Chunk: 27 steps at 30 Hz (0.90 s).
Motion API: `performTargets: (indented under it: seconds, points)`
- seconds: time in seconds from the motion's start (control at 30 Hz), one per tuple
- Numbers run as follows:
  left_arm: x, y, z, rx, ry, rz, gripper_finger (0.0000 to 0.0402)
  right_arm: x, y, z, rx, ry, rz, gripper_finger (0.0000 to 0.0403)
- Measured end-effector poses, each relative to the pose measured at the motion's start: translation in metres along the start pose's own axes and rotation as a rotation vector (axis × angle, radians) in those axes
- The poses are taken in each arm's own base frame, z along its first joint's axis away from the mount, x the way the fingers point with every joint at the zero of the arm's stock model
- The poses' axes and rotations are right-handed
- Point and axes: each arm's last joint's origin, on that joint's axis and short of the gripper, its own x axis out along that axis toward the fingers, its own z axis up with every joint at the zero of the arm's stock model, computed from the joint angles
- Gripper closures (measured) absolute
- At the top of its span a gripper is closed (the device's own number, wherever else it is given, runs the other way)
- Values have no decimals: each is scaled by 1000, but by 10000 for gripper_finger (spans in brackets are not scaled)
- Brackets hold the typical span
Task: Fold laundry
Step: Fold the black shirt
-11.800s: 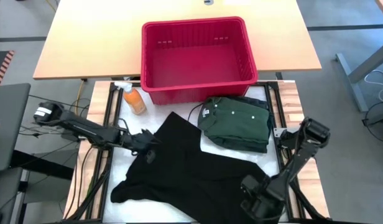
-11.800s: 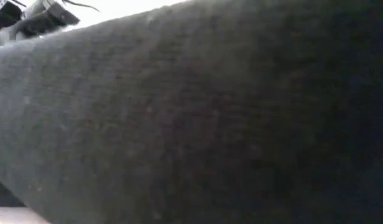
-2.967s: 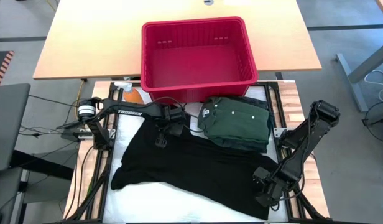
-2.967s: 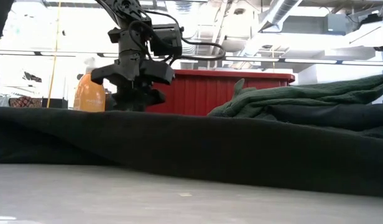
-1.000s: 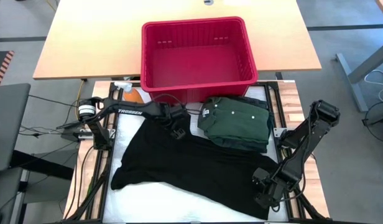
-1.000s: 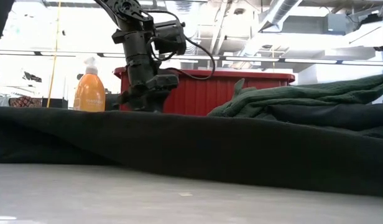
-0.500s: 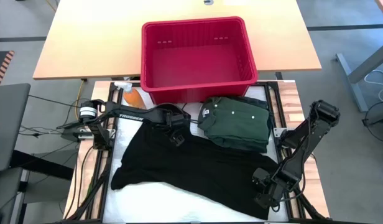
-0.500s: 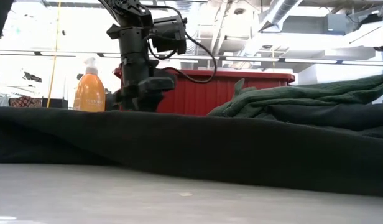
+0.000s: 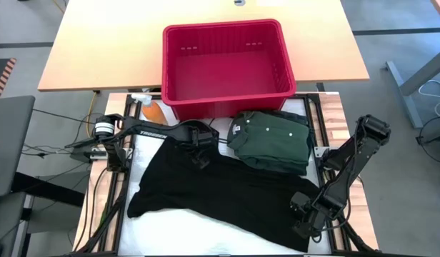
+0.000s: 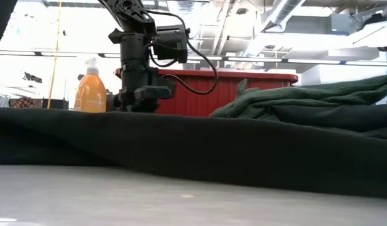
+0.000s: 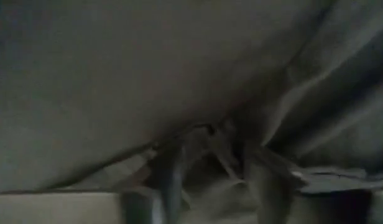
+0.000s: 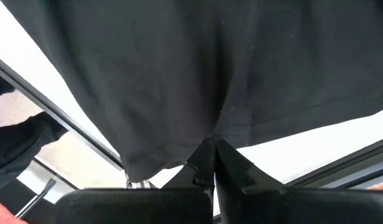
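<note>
A black garment point(image 9: 220, 189) lies spread over the white table top. Beside its far right part sits a folded green buttoned shirt point(image 9: 271, 140) with a white neck label. My left gripper point(image 9: 201, 150) stands down on the black garment's far left part, in from the edge, its fingers closed in on a pucker of cloth point(image 11: 210, 140). At the garment's near right corner my right gripper point(image 9: 303, 218) is shut on the cloth. In the low view the black garment point(image 10: 193, 150) fills the foreground and hides the left gripper's fingertips. My left gripper has some of the black garment, in from its edge point(image 11: 207, 134), gathered between its two fingers point(image 11: 170, 180), wrinkles running in toward them. It comes from above, pointing steeply down. The cloth around it lies on the table. One layer or several, I cannot tell. My right gripper pinches the black garment at its stitched hem point(image 12: 224, 124) near the near right corner, between two fingertips point(image 12: 232, 163) that meet. It comes slanting down from above. The cloth there is lifted off the table.
A red plastic basket point(image 9: 227, 57) stands behind the shirt at the table's far side. Left of it, near the left arm, stands an orange spray bottle point(image 10: 92, 93). Bare white table top point(image 9: 170, 232) shows along the near edge.
My left gripper has moved in toward the table's middle over the black garment, sunk slightly onto it and tipped steeper. The right gripper has risen a little and shifted, and the black garment lies flatter.
</note>
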Motion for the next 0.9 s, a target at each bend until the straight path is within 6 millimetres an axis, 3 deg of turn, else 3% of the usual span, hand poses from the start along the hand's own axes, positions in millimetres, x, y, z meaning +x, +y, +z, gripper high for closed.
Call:
performTargets:
  seconds: [0.13, 0.27, 0.37, 0.57, 0.9]
  points:
    - [0, -1, -1, 47, 17, -31, 372, 0, 0, 0, -17, -1, -1, 381]
    - [-2, -2, -1, 58, 35, -81, 397, 0, 1, 0, -44, -2, 8, 381]
    - [-15, -5, -4, 72, 35, -143, 400, 0, 6, -1, -84, 5, 60, 381]
    - [-71, -13, -28, 113, 21, -288, 401, -4, 28, -14, -261, 32, 312, 383]
    - [-181, -27, -109, 95, -40, -634, 401, -24, 53, -57, -519, 88, 690, 385]
